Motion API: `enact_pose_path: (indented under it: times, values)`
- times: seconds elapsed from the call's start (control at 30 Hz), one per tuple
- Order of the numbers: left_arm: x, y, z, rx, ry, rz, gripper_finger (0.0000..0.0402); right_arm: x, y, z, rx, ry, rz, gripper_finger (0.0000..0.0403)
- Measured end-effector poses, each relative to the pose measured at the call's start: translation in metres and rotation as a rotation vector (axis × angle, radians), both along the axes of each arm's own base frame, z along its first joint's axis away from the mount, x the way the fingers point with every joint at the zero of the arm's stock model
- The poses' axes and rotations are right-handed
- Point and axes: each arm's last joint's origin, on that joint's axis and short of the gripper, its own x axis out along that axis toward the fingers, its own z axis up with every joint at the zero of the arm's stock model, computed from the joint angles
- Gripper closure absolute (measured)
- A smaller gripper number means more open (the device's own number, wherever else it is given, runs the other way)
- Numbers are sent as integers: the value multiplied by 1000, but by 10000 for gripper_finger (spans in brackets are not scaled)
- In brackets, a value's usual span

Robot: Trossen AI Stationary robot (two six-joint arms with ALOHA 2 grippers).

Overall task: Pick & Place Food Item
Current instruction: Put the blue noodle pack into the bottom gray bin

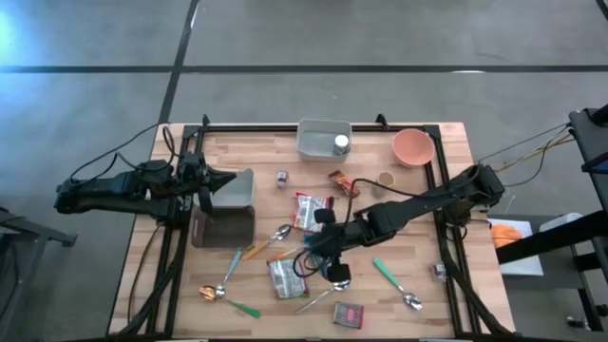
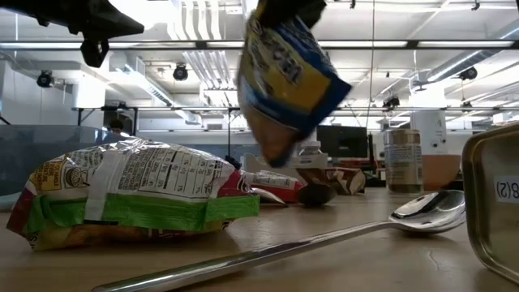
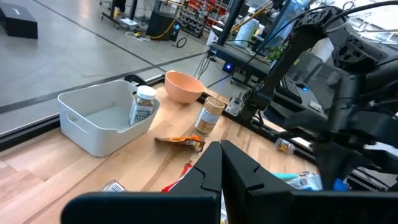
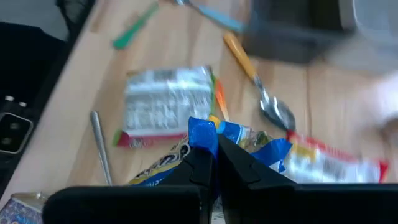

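A blue and yellow snack bag point(image 2: 288, 81) hangs in the air over the middle of the table, with my right gripper point(image 4: 214, 146) shut on it. In the high view this gripper point(image 1: 318, 252) is near the table's centre, among other packets. A white and green snack bag point(image 1: 285, 278) lies flat on the wood just nearside of it, and a red and white bag point(image 1: 309, 211) lies just beyond. My left gripper point(image 1: 231, 179) waits shut at the table's left, above a grey tray point(image 1: 237, 195), touching nothing. My right gripper pinches the bag's blue sealed edge point(image 4: 200, 132) between its two fingers. The fingers slant down from the table's right side. The bag hangs tilted below them, its lower end point(image 2: 272, 150) clear of the table.
A white bin point(image 1: 323, 140) with a small bottle point(image 1: 340, 144) stands at the far edge, with a pink bowl point(image 1: 413, 147) to its right. A metal pan point(image 1: 223, 228) sits at the left. Spoons point(image 1: 278, 233), green-handled utensils point(image 1: 389, 274), a jar point(image 1: 385, 180) and a red packet point(image 1: 349, 315) are scattered about.
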Motion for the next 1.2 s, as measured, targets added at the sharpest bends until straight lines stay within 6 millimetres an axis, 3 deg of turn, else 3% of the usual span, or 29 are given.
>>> enact_pose_path:
  times: [0.4,0.57,0.8,0.9,1.2]
  values:
    - [29,0,-13,16,133,-7,384,11,3,15,-127,-222,192,395]
    - [44,-2,-22,31,219,-88,321,16,-1,22,-114,-307,270,395]
    - [63,-10,-26,29,263,-383,211,23,-14,30,3,-398,429,395]
    - [68,-11,-27,41,281,-433,174,26,-21,34,66,-438,498,395]
    - [84,-18,-26,52,221,-553,110,30,-35,37,88,-481,525,395]
